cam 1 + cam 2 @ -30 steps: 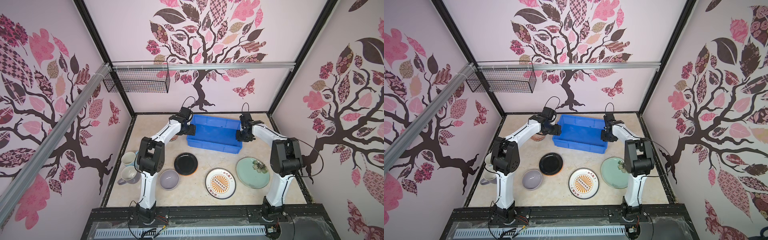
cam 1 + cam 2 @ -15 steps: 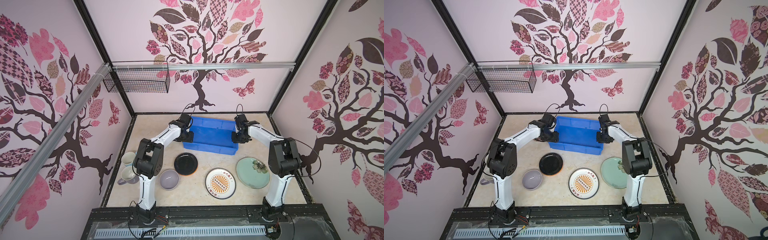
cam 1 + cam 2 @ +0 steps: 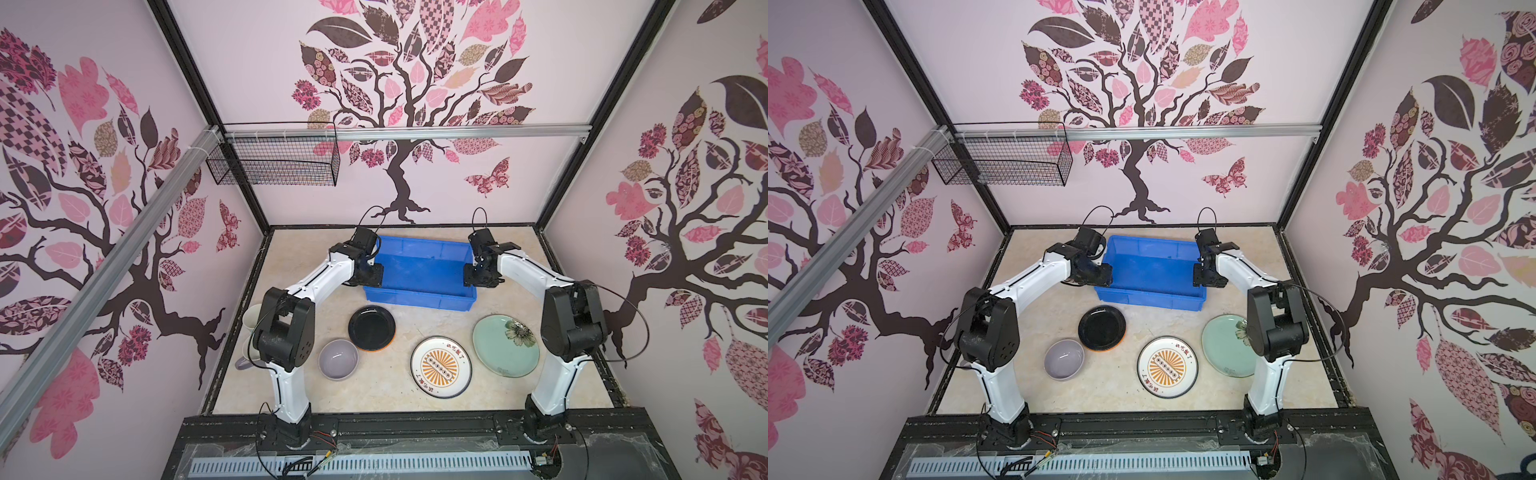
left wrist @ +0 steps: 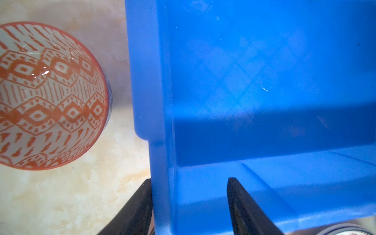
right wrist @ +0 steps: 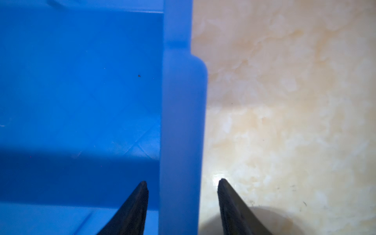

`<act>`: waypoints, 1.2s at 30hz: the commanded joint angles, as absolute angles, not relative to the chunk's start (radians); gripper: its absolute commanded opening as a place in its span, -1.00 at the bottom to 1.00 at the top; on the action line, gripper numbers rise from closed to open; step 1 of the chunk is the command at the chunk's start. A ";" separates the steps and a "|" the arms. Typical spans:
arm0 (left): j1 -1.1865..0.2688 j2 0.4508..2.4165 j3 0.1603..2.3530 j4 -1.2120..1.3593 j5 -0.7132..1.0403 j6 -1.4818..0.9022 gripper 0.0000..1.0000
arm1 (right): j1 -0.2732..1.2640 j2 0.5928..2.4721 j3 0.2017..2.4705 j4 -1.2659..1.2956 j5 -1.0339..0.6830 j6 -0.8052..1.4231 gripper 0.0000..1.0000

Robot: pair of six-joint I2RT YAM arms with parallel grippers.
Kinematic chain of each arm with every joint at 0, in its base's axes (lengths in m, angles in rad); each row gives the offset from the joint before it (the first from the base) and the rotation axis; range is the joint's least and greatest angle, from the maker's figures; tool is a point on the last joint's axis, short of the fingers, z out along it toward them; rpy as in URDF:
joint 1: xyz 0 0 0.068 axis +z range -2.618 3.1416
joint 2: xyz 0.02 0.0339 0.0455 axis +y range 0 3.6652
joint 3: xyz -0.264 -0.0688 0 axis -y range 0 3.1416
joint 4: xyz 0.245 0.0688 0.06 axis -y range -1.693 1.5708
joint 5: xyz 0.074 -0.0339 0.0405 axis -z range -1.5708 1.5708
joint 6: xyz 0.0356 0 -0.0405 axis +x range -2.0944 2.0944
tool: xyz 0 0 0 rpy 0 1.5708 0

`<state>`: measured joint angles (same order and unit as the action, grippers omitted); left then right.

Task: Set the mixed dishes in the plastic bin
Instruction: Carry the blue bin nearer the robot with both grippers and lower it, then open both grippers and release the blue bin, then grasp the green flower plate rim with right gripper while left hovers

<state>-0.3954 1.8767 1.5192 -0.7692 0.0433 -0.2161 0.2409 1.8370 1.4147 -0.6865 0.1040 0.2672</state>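
The blue plastic bin (image 3: 419,300) (image 3: 1150,302) stands at the back of the table, with nothing in it. My left gripper (image 3: 372,276) (image 4: 190,180) straddles its left wall, open, the outer finger (image 4: 140,205) against the rim. My right gripper (image 3: 471,276) (image 5: 183,181) straddles the right wall, open, with gaps on both sides. An orange-patterned bowl (image 4: 48,95) sits beside the bin, hidden under the left arm in both top views. In front lie a black plate (image 3: 371,327), a lavender bowl (image 3: 338,358), a sunburst plate (image 3: 441,366) and a pale green plate (image 3: 505,345). Two mugs (image 3: 251,318) stand at the left edge.
A black wire basket (image 3: 274,160) hangs on the back-left wall rail. Black frame rails border the table (image 3: 415,409). The two arm bases stand at the front edge, left and right.
The bin has slid a little to the left and toward the front, and both grippers moved with it, staying at its side walls.
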 commanded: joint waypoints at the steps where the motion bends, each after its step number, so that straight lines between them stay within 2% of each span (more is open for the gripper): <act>1: -0.403 1.824 1.464 -0.753 0.075 -0.228 0.21 | 0.245 1.687 1.379 -0.698 0.119 0.304 0.29; 4: -0.403 1.794 1.443 -0.763 0.076 -0.232 0.21 | 0.244 1.608 1.354 -0.698 0.125 0.340 0.54; 7: -0.406 1.744 1.423 -0.780 0.080 -0.240 0.24 | 0.244 1.526 1.321 -0.704 0.102 0.351 0.99; 12: -0.463 1.608 1.367 -0.807 0.085 -0.256 0.34 | 0.226 1.395 1.205 -0.759 0.241 0.500 0.99; 19: -0.648 1.461 1.347 -0.823 0.106 -0.304 0.45 | 0.181 1.148 0.969 -0.790 0.254 0.740 0.99; 26: -0.818 1.451 1.362 -0.799 0.129 -0.359 0.59 | 0.180 0.973 0.797 -0.848 0.281 0.883 0.88; 28: -0.844 1.459 1.363 -0.796 0.136 -0.375 0.72 | 0.180 0.927 0.752 -0.855 0.271 0.921 0.87; 29: -0.850 1.459 1.361 -0.795 0.136 -0.386 0.89 | 0.179 0.905 0.733 -0.856 0.262 0.936 0.86; 30: -0.854 1.459 1.359 -0.795 0.129 -0.401 0.97 | 0.180 0.890 0.718 -0.862 0.256 0.953 0.86; 36: -0.853 1.442 1.344 -0.760 0.103 -0.386 0.97 | 0.179 0.829 0.649 -0.922 0.220 1.063 0.78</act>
<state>-0.8555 1.4536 1.3701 -0.7895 0.1162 -0.3920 0.1791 0.8520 0.6640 -0.8600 0.2352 0.9730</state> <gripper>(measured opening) 0.985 0.895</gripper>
